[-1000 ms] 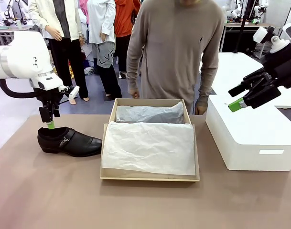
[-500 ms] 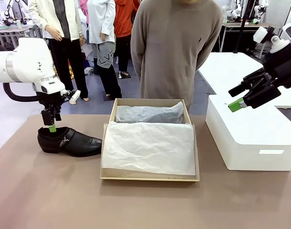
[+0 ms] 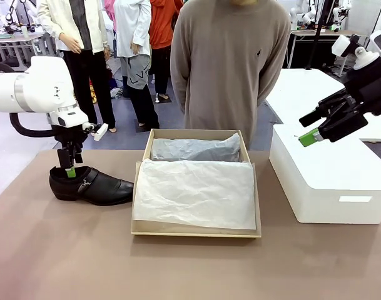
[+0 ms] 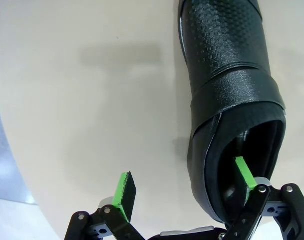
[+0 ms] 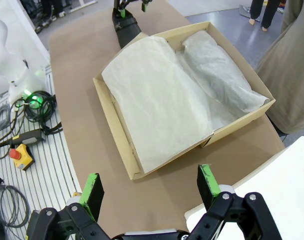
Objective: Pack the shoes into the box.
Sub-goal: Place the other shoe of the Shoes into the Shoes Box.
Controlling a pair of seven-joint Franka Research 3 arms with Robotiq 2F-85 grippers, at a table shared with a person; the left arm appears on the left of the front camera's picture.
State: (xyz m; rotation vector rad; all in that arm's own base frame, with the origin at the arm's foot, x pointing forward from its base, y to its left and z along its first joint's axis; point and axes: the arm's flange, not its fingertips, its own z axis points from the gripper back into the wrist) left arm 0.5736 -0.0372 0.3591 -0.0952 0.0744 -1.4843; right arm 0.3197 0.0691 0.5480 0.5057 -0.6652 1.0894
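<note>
One glossy black shoe [image 3: 93,185] lies on the table left of the box [image 3: 196,234], toe toward it. My left gripper [image 3: 69,170] is open at the shoe's heel. In the left wrist view one green pad [image 4: 244,172] is inside the shoe's [image 4: 231,95] opening and the other pad [image 4: 124,194] is outside its side wall. The brown cardboard box [image 5: 114,120] stands open, lined with white tissue paper, with a tissue-wrapped bundle [image 3: 196,149] in its far part. My right gripper [image 3: 312,134] hangs open and empty above the white block; seen from its wrist camera, the box lies ahead of the right gripper [image 5: 149,190], not under it.
A big white rectangular block [image 3: 331,181] sits on the table's right side. A person [image 3: 231,69] in a brown sweater stands at the far edge behind the box. Bare table lies in front of the box. Cables and a yellow controller [image 5: 19,152] lie on the floor.
My left gripper has come down and a little to the right, one finger entering the shoe's heel opening. The person's hands have left the box's far rim. The right arm has not moved.
</note>
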